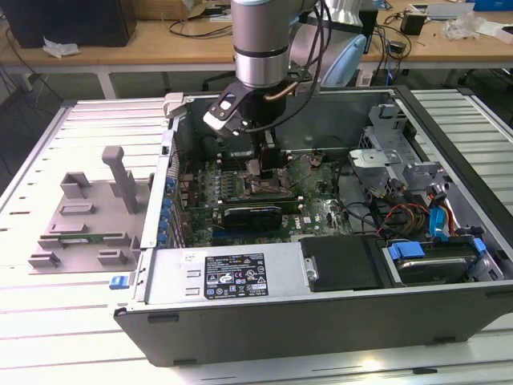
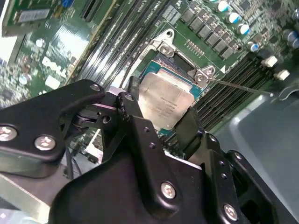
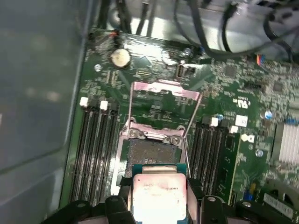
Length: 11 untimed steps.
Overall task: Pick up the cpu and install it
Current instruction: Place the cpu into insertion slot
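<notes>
The cpu [image 2: 164, 103], a small square chip with a silver-grey metal top, sits between my two black fingers [image 2: 132, 103]. My gripper [image 2: 161, 113] is shut on the cpu. In the first wrist view the cpu [image 3: 159, 198] hangs just above one edge of the open socket [image 3: 154, 151], whose metal load plate [image 3: 164, 91] is swung up and back. In the exterior view my gripper [image 1: 264, 171] reaches down into the open computer case [image 1: 304, 321], over the middle of the green motherboard [image 1: 317, 204].
Memory slots [image 3: 96, 144] flank the socket on both sides. A long black card [image 1: 252, 215] lies close beside my gripper. The power supply [image 1: 240, 273], a drive [image 1: 433, 261] and coloured cables [image 1: 401, 212] fill the case. A grey plastic tray [image 1: 84, 212] stands outside it.
</notes>
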Each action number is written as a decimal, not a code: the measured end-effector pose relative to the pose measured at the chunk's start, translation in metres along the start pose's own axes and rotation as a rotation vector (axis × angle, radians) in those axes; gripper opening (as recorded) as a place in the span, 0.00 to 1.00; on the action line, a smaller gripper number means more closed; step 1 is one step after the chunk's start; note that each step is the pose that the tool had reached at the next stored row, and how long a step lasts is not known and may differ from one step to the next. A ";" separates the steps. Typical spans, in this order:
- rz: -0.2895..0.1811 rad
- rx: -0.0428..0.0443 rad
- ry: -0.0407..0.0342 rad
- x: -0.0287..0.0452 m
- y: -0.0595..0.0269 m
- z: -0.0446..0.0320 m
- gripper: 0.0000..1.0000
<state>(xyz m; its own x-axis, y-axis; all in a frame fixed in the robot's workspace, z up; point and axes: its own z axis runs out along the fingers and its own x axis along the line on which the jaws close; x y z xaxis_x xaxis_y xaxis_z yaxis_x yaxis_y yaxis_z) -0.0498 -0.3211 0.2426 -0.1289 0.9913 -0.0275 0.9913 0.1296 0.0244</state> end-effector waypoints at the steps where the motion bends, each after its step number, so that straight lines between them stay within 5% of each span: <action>1: 0.029 0.0008 -0.0007 0.0001 -0.0001 0.0018 0.55; 7: 0.059 0.0016 -0.0011 0.0000 0.0038 0.0133 0.55; 11: 0.123 0.0029 0.0022 -0.0001 0.0064 0.0222 0.55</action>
<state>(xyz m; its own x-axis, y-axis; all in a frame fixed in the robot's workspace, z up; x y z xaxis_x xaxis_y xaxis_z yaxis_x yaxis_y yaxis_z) -0.0428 -0.3209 0.2205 -0.0065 0.9997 -0.0223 0.9997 0.0070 0.0246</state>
